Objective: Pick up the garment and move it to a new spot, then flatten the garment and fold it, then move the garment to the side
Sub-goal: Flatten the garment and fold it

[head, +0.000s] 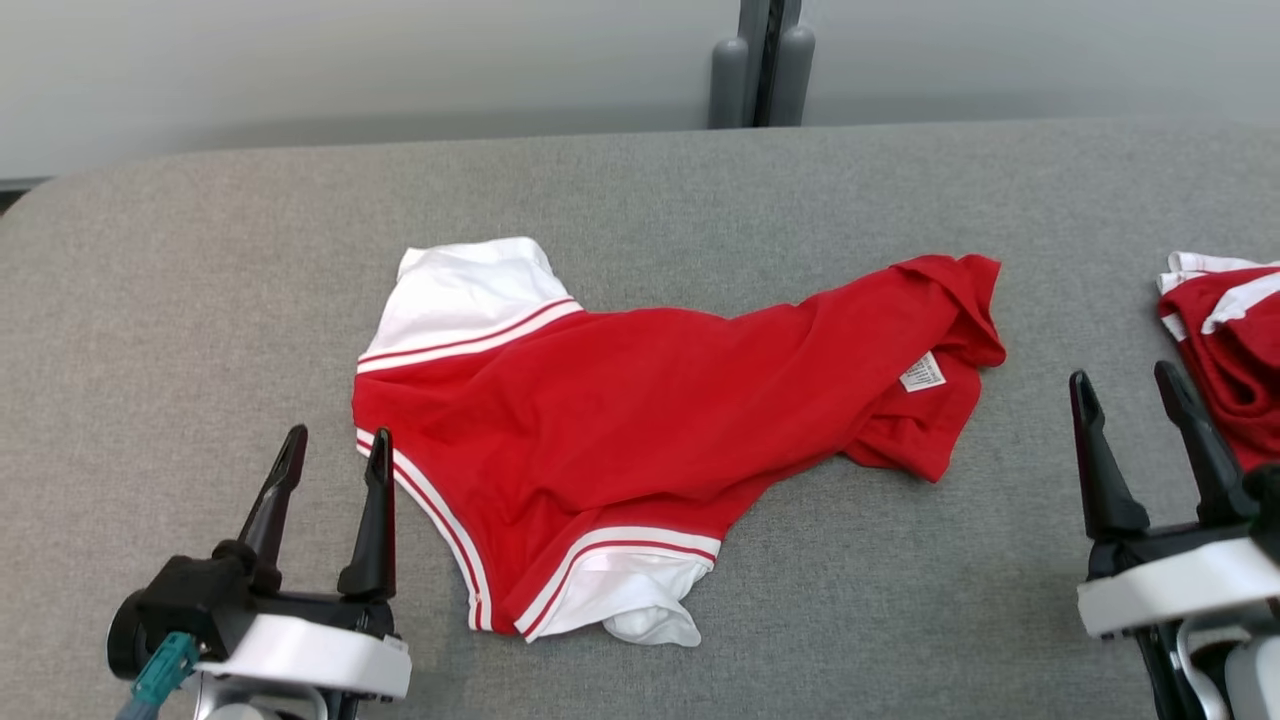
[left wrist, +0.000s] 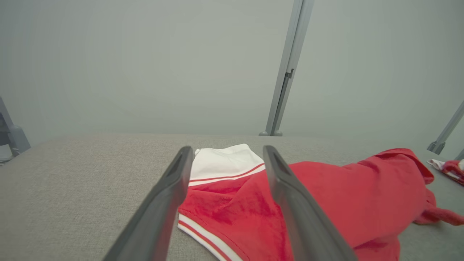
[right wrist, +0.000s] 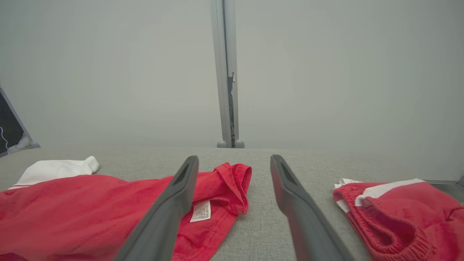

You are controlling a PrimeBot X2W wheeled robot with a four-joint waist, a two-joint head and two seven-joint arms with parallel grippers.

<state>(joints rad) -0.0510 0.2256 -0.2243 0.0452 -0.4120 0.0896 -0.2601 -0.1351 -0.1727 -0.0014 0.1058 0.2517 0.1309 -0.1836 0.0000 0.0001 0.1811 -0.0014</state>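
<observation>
Left end effector (head: 338,440): fingers spread, released, nothing between them. It sits at 7 o'clock of the garment (head: 640,420). The striped edge lies just beside its right finger; contact cannot be confirmed. In the left wrist view the red cloth starts between the fingers and runs off toward 3 o'clock.

Garment: red shirt with white striped sleeves, mid-tabletop (head: 200,250), long axis roughly 9 to 3 o'clock. One white sleeve (head: 465,290) is at its 10 o'clock. The other, at its 6 o'clock, is partly tucked under. The end at 3 o'clock is bunched and turned over, with a white label (head: 922,372) showing.

Right end effector (head: 1122,375): also released and empty, at 4 o'clock of the garment, near the bunched end but apart from it. A second garment (head: 1225,340), red and white and crumpled, lies just beside it at its 1 o'clock, by the tabletop's right edge.

Progress (judgement):
- Placement at a new spot: plausibly done, since the shirt lies loose with both end effectors off it. Not provable from here.
- Flattening: not done. The body is wrinkled, the right end rolled, the lower sleeve tucked.
- Folding: not started.
- Moving aside: not started.
</observation>
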